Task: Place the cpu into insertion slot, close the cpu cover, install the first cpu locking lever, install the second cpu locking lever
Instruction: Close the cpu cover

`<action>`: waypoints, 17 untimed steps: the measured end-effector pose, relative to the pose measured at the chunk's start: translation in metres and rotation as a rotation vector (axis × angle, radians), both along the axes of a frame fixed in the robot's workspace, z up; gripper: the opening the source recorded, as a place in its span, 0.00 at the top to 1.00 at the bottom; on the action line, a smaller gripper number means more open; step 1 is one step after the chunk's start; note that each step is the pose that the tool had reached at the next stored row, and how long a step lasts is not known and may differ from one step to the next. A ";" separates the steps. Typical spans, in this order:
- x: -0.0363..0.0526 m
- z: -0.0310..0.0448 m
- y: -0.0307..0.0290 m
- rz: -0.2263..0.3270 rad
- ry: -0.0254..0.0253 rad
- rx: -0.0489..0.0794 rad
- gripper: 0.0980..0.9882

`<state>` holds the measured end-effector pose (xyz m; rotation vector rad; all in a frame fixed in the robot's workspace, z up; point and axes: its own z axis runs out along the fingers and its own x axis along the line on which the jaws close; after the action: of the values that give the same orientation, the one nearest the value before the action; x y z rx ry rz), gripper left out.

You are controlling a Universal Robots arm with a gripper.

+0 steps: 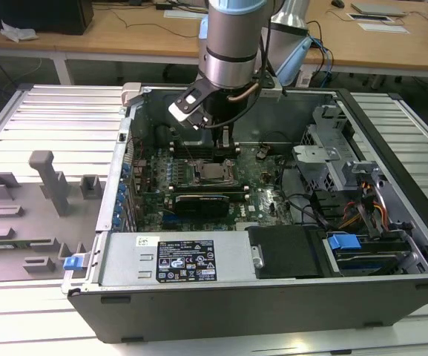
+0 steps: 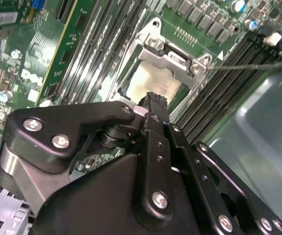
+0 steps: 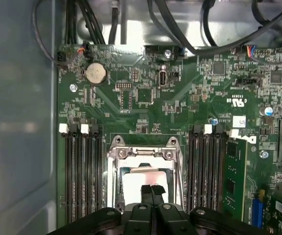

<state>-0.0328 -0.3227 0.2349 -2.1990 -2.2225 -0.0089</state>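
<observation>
Black gripper (image 3: pixel 151 189) closed, fingertips together holding nothing, hanging just above the cpu (image 3: pixel 140 177), which sits in the insertion slot (image 3: pixel 118 143), cpu cover (image 3: pixel 143 153) down around it, one locking lever (image 2: pixel 248 66) sticking out sideways

Exterior view: a black-and-white label (image 1: pixel 188 261) is noted on the grey power supply housing (image 1: pixel 124 259). It is covered in rows of fine print and small symbols, none of which can be made out. A small white sticker (image 1: pixel 147 242) is seen just beside its upper corner, also illegible.

First wrist view: a white sticker (image 3: pixel 239 121) and white printed lettering (image 3: pixel 236 101) are recorded on the green motherboard (image 3: pixel 131 78). No characters are resolved reliably.
</observation>
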 end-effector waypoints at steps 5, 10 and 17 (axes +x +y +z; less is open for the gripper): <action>-0.0005 -0.0001 0.0000 0.007 -0.0004 0.000 0.99; -0.0005 -0.0001 0.0000 0.102 -0.0004 0.000 0.99; -0.0005 -0.0002 0.0000 0.268 -0.0005 0.000 0.99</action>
<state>-0.0333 -0.3227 0.2347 -1.8825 -2.4963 -0.0057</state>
